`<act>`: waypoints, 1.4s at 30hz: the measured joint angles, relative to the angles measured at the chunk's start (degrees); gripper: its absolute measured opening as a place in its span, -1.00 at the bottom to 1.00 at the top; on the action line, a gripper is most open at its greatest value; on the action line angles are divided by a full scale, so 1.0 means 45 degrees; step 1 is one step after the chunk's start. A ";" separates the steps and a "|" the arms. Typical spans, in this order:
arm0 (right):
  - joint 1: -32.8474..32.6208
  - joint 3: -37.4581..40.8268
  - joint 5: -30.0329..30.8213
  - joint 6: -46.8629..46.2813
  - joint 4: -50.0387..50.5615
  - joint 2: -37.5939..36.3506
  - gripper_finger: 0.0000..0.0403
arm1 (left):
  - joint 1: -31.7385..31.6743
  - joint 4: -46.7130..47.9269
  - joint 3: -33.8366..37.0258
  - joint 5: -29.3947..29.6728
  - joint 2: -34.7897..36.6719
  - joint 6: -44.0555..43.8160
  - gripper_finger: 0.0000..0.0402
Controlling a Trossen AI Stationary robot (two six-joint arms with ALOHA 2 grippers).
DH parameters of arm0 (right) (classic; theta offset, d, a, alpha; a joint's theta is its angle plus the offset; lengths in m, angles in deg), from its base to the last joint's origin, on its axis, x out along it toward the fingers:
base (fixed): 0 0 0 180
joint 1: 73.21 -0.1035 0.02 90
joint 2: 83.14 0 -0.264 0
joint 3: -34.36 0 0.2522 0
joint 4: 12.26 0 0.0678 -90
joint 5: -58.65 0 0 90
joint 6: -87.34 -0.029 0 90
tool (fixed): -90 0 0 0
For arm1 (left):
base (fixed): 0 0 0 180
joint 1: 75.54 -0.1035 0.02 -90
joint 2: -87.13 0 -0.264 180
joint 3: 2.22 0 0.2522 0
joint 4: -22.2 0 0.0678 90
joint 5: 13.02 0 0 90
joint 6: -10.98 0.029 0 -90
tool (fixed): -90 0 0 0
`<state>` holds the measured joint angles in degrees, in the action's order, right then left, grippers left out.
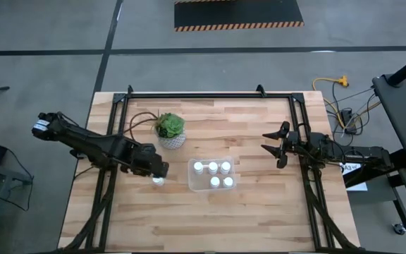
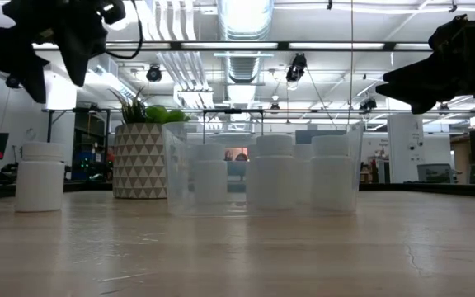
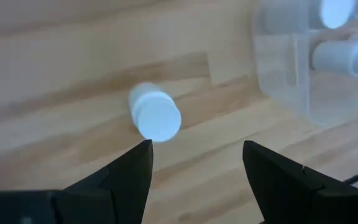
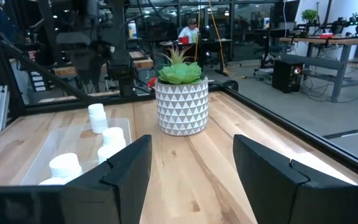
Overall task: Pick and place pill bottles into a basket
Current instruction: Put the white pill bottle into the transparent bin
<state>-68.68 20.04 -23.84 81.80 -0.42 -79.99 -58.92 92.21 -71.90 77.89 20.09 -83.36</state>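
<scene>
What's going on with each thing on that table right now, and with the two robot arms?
Basket: upright, holding five bottles.
Five pill bottles: standing inside the basket, caps on.
Last pill bottle: standing on the table outside the basket.
Left gripper: jaws open, over that bottle.
Right gripper: jaws open, empty, waiting aside.
Potted plant: upright.

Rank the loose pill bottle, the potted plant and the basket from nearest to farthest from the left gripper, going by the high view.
1. Loose pill bottle, directly at the left gripper.
2. Potted plant, just beyond, toward the table's far edge.
3. Basket, to the gripper's right; close to the plant's rank.
</scene>
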 joint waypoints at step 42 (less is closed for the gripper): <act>0.0005 0.0000 0.0005 0.0000 0.0000 0.0000 0.07 | 0.0000 0.0664 -0.0325 -0.0106 -0.2852 0.0062 0.15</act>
<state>-68.66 20.04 -23.82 81.80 -0.42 -79.99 -58.92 95.20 -73.37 77.41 7.26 -83.08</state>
